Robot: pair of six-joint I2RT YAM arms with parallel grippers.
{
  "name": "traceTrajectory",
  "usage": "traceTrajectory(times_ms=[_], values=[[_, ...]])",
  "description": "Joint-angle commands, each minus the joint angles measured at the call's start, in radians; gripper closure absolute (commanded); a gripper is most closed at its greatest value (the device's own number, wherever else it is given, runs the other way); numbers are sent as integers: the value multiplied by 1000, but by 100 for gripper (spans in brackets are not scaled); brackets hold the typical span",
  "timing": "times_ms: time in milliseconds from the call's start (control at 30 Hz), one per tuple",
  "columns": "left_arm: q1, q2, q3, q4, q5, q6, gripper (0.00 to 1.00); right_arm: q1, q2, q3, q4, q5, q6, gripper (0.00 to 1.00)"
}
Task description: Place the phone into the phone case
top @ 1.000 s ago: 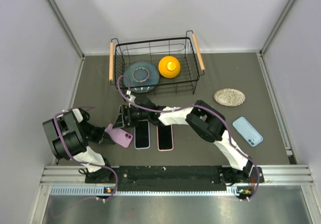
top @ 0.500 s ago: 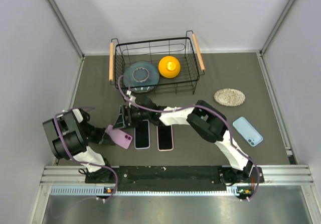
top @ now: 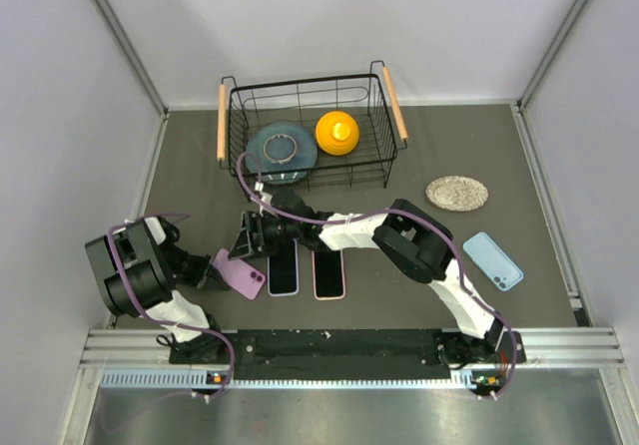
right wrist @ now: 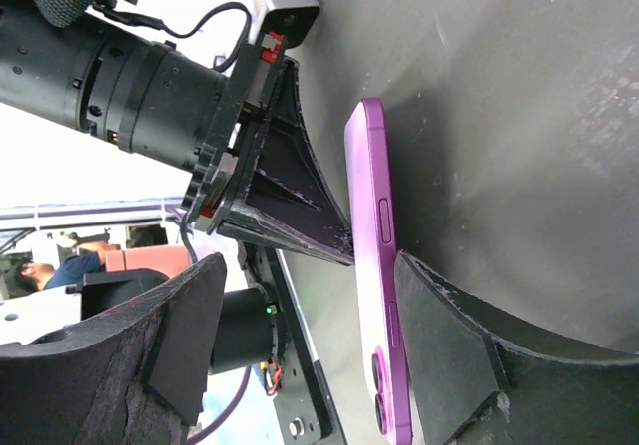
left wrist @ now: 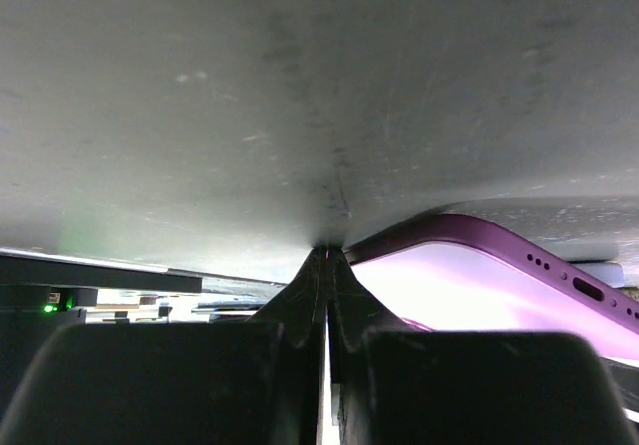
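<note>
The purple phone (top: 240, 274) lies back up on the dark table, left of two dark-faced phone cases, one lilac-rimmed (top: 284, 267) and one pink-rimmed (top: 328, 274). My left gripper (top: 213, 268) is shut and empty, its tips (left wrist: 327, 253) pressed against the phone's (left wrist: 479, 287) left edge. My right gripper (top: 251, 244) reaches in from the right and stands open around the phone's far end. In the right wrist view the phone (right wrist: 371, 265) shows edge-on between the right gripper's (right wrist: 312, 261) fingers. One finger (right wrist: 449, 350) sits by the phone on the table side. The other is well clear.
A black wire basket (top: 383, 156) at the back holds a teal plate (top: 282, 149) and a yellow-orange object (top: 337, 132). A speckled oval dish (top: 456, 193) and a light blue phone (top: 492, 260) lie to the right. Walls close in on both sides.
My right gripper has come a little nearer to the phone and its jaws have narrowed slightly. The phone has shifted a touch toward the right. The left gripper stays shut in place.
</note>
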Motion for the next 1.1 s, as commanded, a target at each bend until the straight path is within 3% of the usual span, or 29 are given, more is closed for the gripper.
traceTrajectory(times_ms=[0, 200, 500, 633, 667, 767, 867, 967, 1000, 1067], values=[[-4, 46, -63, 282, -243, -2, 100, 38, -36, -12, 60, -125, 56, 32], [-2, 33, -61, 282, -220, -5, 100, 44, -47, -32, 49, -127, 50, 32], [-2, 1, -77, 308, -176, -4, 100, 48, -70, -47, -119, -43, -39, 36], [-4, -7, -75, 300, -180, 4, 100, 47, -81, -38, -132, -21, -83, 58], [-1, -8, -71, 296, -180, 9, 100, 46, -82, -35, -132, -10, -94, 72], [-2, -22, -61, 277, -186, 16, 100, 41, -82, -41, -75, -10, -102, 91], [-2, -54, -49, 260, -180, 35, 100, 34, -96, -43, -23, -20, -126, 100], [-1, -80, -14, 260, -130, 111, 100, 23, -116, -12, -75, -26, -206, 100], [-1, -97, 23, 254, -22, 146, 100, 12, -148, 20, -183, -21, -291, 100], [-2, -143, 58, 224, 104, 170, 100, -8, -191, 19, -227, -13, -391, 100]])
